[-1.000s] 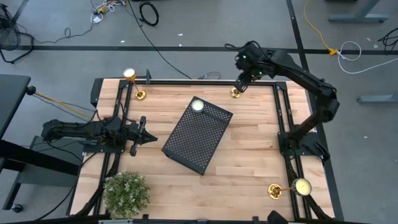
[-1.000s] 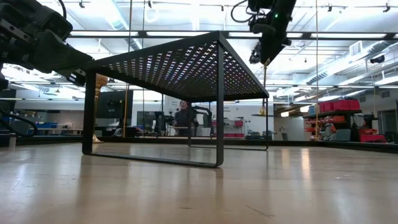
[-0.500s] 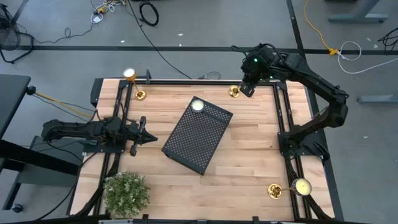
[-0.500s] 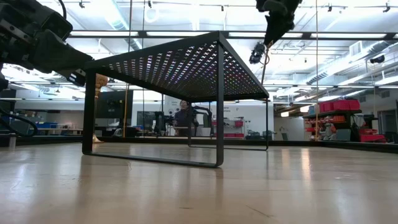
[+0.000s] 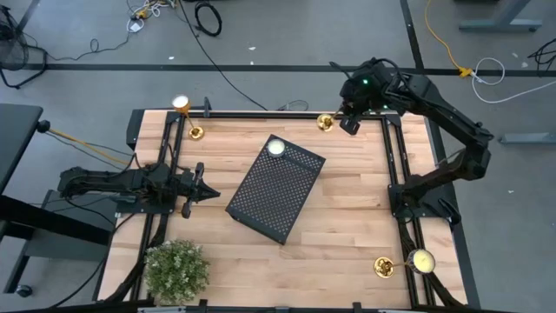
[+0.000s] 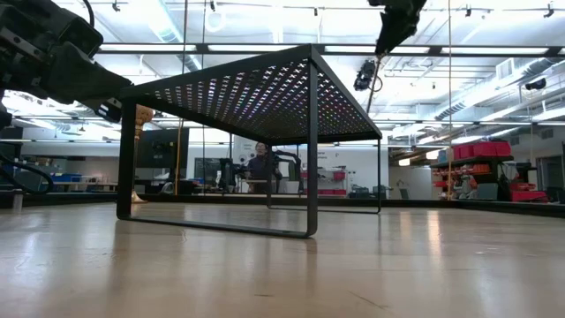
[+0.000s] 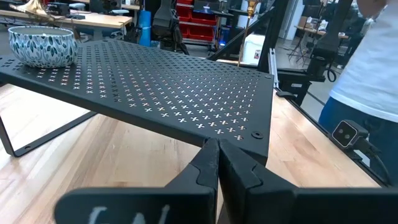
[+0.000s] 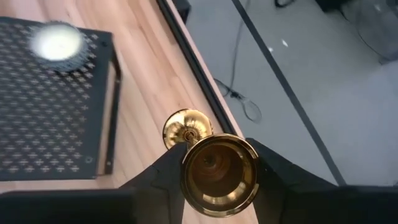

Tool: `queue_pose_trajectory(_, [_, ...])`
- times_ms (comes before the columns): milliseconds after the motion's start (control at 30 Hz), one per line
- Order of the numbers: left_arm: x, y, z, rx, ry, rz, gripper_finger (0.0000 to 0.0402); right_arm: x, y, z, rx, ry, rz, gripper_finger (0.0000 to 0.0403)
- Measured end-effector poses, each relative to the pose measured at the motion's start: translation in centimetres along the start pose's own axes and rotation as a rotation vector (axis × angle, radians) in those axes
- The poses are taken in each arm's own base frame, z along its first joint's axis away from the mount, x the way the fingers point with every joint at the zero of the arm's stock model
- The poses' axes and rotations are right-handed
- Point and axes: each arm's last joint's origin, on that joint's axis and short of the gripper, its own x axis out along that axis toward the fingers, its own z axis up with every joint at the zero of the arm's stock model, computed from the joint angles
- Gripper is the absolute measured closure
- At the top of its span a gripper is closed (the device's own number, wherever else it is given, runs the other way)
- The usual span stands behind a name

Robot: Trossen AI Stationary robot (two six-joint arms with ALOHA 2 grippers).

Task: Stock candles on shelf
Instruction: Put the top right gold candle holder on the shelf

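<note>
My right gripper [image 5: 348, 123] hangs over the table's far edge, shut on a slim gold candle [image 8: 217, 171]. The candle's round brass base [image 5: 325, 122] juts out toward the left. A pale round-topped candle [image 5: 276, 147] stands on the far corner of the black perforated shelf [image 5: 276, 189] in mid-table. Another candle [image 5: 196, 132] stands at the far left corner, and a third [image 5: 383, 267] at the near right. My left gripper [image 5: 208, 193] rests shut at the table's left side, level, pointing at the shelf [image 7: 174, 87]. My right gripper pinches the candle's gold cup-shaped top [image 8: 219, 163] between its two fingers [image 8: 160, 177], one on each side. The fingers slant down from above. The candle is tilted, its stem and base [image 8: 186, 127] reaching past the fingertips, and it looks lifted clear of the table.
A bushy green plant [image 5: 178, 269] stands at the near left corner. Black rails [image 5: 261, 115] frame the wooden table. A person in a white top [image 7: 376, 56] stands beyond the table's near side. Bare wood lies to the right of the shelf.
My right gripper has risen and drifted toward the table's right, rolling as it went, with the candle still in its fingers. The candle's base has come up off the table and shifted slightly toward the far edge. The candle has tipped from upright.
</note>
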Motion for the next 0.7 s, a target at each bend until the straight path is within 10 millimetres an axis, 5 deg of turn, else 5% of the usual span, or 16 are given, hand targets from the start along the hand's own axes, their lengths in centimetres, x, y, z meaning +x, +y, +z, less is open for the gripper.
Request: queue_pose_trajectory(700, [0.0, 0.0, 0.0, 0.0, 0.0, 0.0, 0.0387, -4.3, 2.5, -0.4, -0.056, -0.198, 0.256, 0.027])
